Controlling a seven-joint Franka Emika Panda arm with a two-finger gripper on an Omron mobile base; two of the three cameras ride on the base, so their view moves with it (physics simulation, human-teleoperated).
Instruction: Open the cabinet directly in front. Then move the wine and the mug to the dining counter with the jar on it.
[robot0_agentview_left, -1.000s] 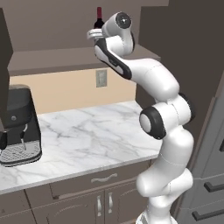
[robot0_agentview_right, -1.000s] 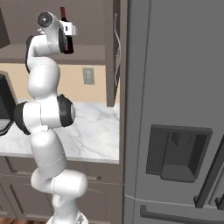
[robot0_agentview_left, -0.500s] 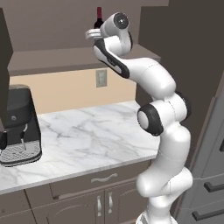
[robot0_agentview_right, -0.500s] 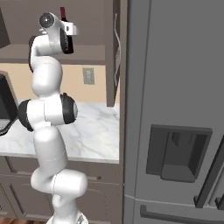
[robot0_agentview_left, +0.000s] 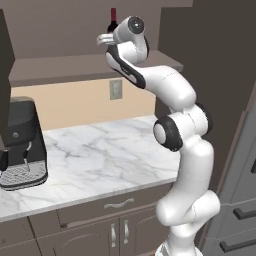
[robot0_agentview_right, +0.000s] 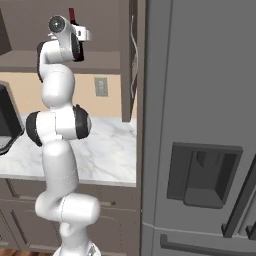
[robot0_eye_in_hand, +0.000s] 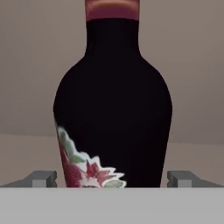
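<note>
1. Bottle: one slim dark glass wine bottle (robot0_eye_in_hand: 113, 109) with a red foil neck and a red-and-white flowered label low on its left side in the hand view; it is standing upright on the open shelf of the dark brown upper wall cabinet (robot0_agentview_left: 75, 67), close before the hand camera.
2. Bottle, other views: its red neck and dark shoulder are showing above the wrist in the left base view (robot0_agentview_left: 113, 19) and just behind the hand in the right base view (robot0_agentview_right: 73, 16).
3. Gripper: one two-finger gripper (robot0_eye_in_hand: 112, 178), its jaws spread wide; two grey fingertips (robot0_eye_in_hand: 41, 179) are standing one on each side of the bottle's body, flanking it, and whether they are touching the glass cannot be told.
4. Arm: one white jointed arm with dark joints (robot0_agentview_left: 175, 130) is rising from the floor in front of the worktop, folding at the elbow and reaching up and back to shelf height, with the hand held level and pointing into the cabinet.
5. Worktop: one white grey-veined marble worktop (robot0_agentview_left: 95, 155) is lying below the shelf, over dark brown low doors with short silver handles.
6. Coffee machine: one black coffee machine (robot0_agentview_left: 21, 145) is standing at the worktop's left end.
7. Wall plate: one grey wall plate (robot0_agentview_left: 116, 89) is sitting on the beige wall.
8. Refrigerator: one tall grey refrigerator (robot0_agentview_right: 200, 130) is standing to the right.
</note>
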